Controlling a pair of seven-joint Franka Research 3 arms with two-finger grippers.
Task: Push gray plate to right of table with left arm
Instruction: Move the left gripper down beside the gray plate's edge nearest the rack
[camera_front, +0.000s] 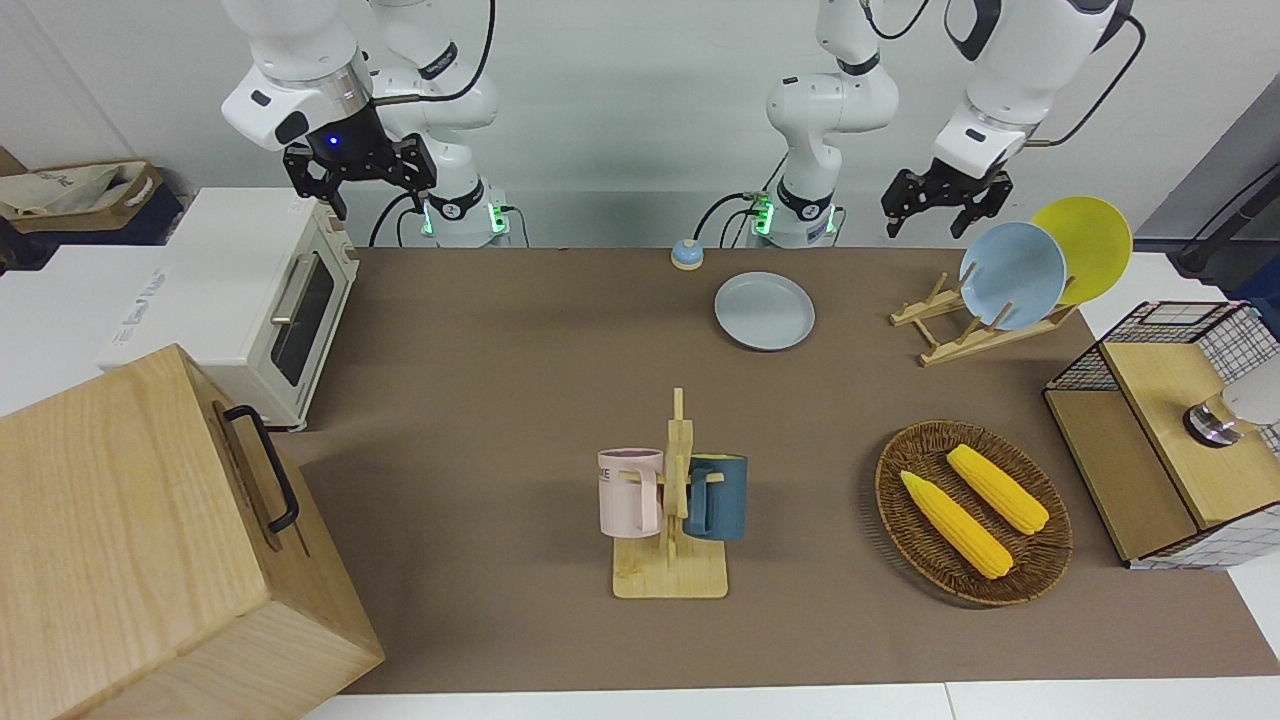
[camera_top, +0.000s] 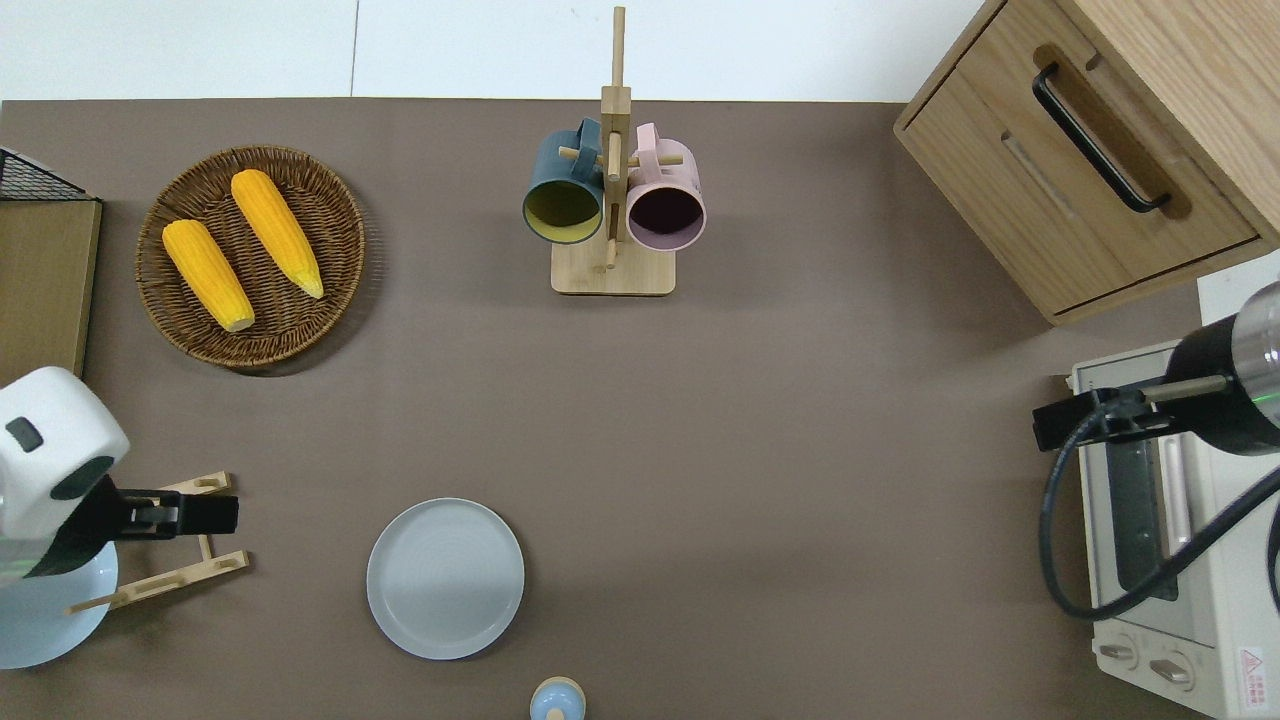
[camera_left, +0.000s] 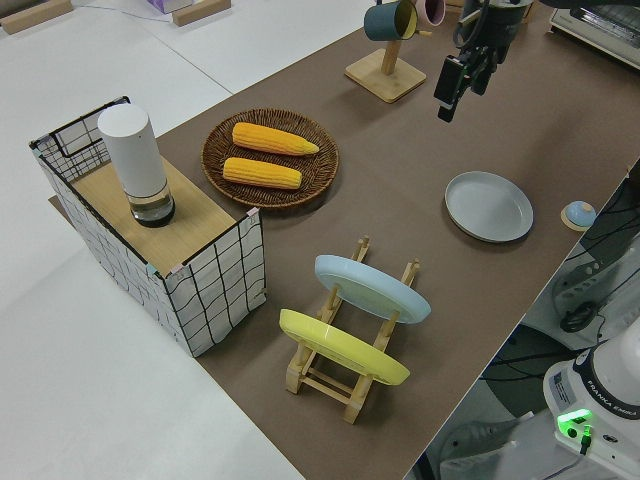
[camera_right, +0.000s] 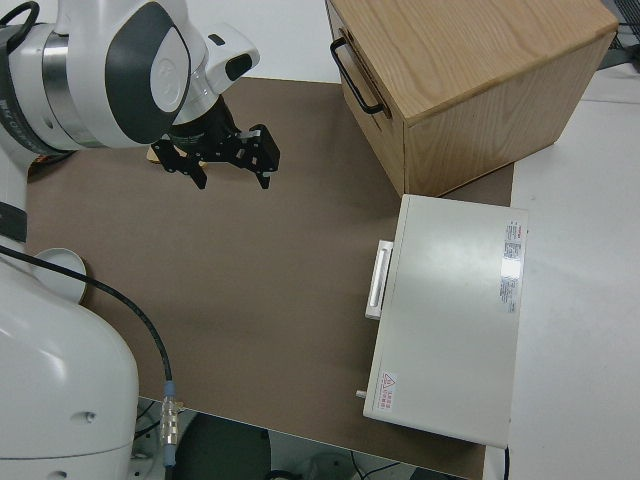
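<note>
The gray plate (camera_front: 764, 311) lies flat on the brown table (camera_front: 480, 400), close to the robots' edge; it also shows in the overhead view (camera_top: 445, 578) and the left side view (camera_left: 489, 206). My left gripper (camera_front: 930, 226) is open and empty, up in the air. In the overhead view the left gripper (camera_top: 222, 515) is over the wooden plate rack (camera_top: 165, 545), apart from the gray plate, toward the left arm's end of the table. It shows in the left side view too (camera_left: 447, 100). My right gripper (camera_front: 378, 198) is parked, open and empty.
The rack holds a light blue plate (camera_front: 1012, 276) and a yellow plate (camera_front: 1090, 245). A small bell (camera_front: 686, 254) sits beside the gray plate. A mug tree (camera_front: 672, 500), a basket of corn (camera_front: 972, 512), a wire crate (camera_front: 1180, 430), a toaster oven (camera_front: 255, 300) and a wooden box (camera_front: 150, 540) stand around.
</note>
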